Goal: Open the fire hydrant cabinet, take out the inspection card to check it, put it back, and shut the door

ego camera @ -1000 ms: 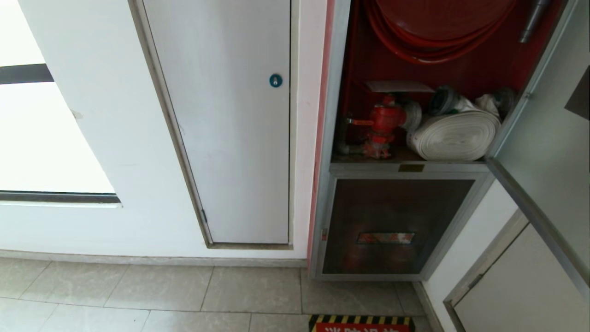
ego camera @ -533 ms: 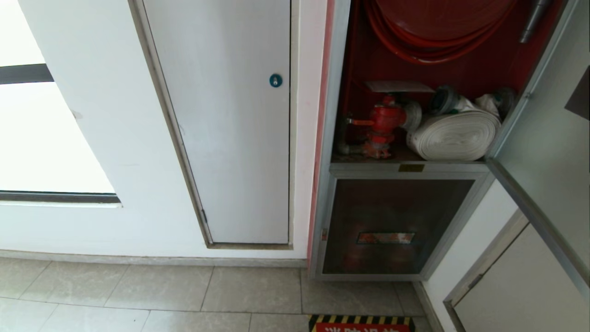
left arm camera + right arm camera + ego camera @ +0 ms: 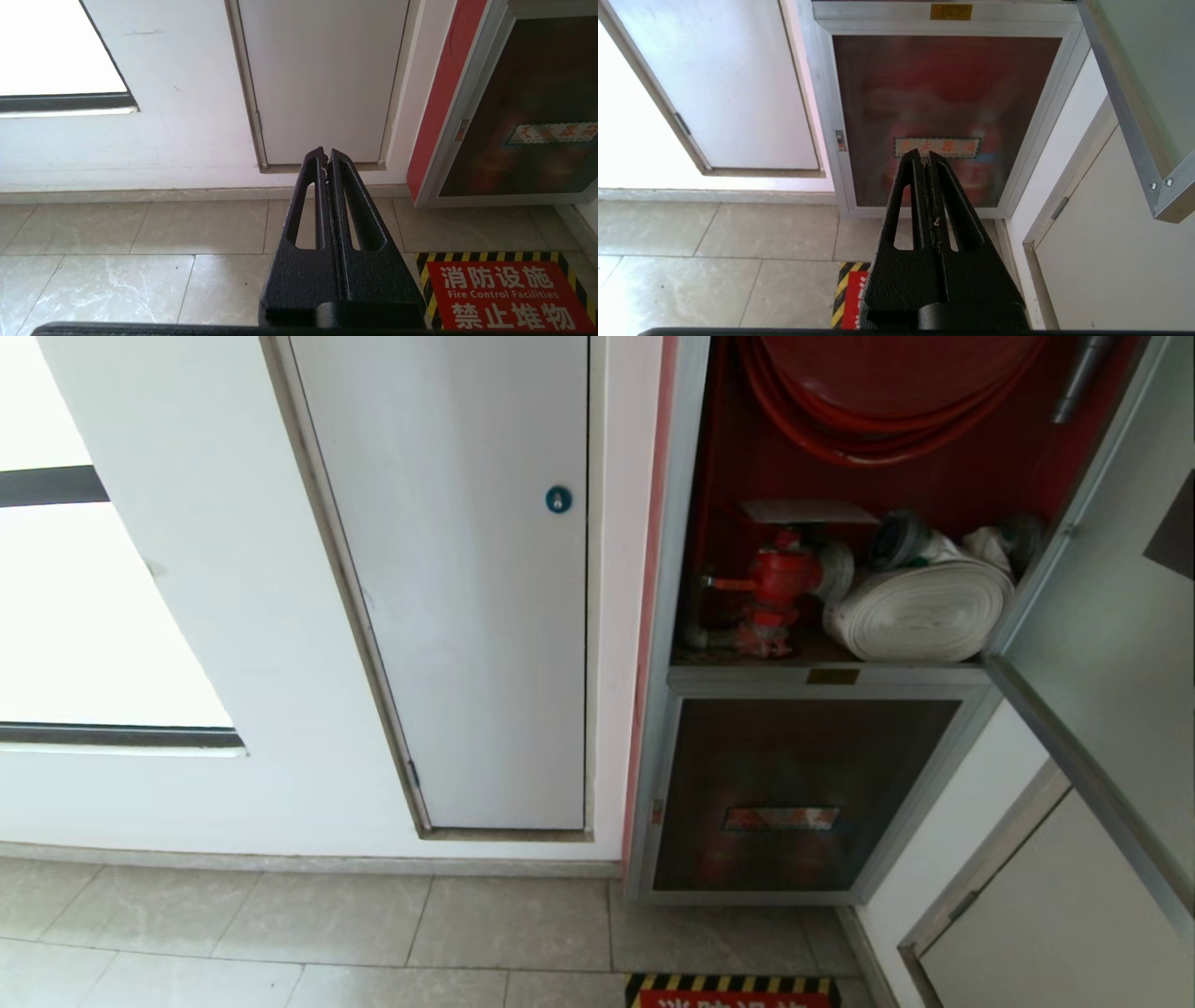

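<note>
— Fire hydrant cabinet [image 3: 934, 476] open yet?

— Yes. Door [image 3: 1111, 644] swung out wide to the right of the cabinet. Red reel, red valve [image 3: 780, 581] and white hose roll [image 3: 920, 611] all showing inside.

— Inspection card?

— Maybe the pale flat sheet [image 3: 808, 511] just above the valve. Hard to be sure.

— Grippers?

— Left gripper [image 3: 326, 156] pinched tight, holding nothing, low down left of the cabinet. Right gripper [image 3: 924, 156] the same, down before the cabinet's lower glass panel [image 3: 945, 116].

— Left to do?

— Looks like reading the card and closing the door.
</note>
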Robot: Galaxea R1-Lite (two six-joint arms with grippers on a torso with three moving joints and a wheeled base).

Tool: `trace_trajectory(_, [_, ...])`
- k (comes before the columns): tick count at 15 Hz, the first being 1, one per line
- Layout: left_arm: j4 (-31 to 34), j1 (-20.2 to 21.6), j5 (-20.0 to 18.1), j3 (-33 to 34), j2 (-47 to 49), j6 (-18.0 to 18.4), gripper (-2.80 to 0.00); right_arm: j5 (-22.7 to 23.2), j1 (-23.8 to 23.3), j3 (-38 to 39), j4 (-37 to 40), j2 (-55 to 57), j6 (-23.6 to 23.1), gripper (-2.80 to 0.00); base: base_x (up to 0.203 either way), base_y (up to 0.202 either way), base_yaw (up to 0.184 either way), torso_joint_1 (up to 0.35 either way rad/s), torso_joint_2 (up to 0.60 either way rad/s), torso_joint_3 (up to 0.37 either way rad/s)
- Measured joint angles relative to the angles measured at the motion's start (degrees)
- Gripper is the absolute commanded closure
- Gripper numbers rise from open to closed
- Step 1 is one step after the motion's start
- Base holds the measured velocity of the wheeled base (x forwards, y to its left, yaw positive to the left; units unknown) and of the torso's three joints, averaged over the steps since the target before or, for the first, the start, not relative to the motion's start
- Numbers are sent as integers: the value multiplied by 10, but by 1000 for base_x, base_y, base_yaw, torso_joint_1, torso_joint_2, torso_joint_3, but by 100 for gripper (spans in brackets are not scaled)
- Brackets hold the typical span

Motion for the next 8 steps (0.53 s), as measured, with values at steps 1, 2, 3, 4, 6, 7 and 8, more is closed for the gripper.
trace_trajectory(1, [0,0,0,0,0,0,0,0,0,0,0,0,0,0,152,0,-2,-7,-12,16])
trace_trajectory(2, [0,0,1,0,0,0,0,0,0,0,0,0,0,0,184,0,0,4,2,-5])
trace_trajectory(3, [0,0,1,0,0,0,0,0,0,0,0,0,0,0,196,0,-2,27,4,-9])
trace_trajectory(4, [0,0,1,0,0,0,0,0,0,0,0,0,0,0,206,0,0,7,7,2])
trace_trajectory(6, [0,0,1,0,0,0,0,0,0,0,0,0,0,0,193,0,0,3,2,0])
trace_trajectory(7, [0,0,1,0,0,0,0,0,0,0,0,0,0,0,196,0,-2,6,4,6])
trace_trajectory(8, [0,0,1,0,0,0,0,0,0,0,0,0,0,0,192,0,1,6,6,6])
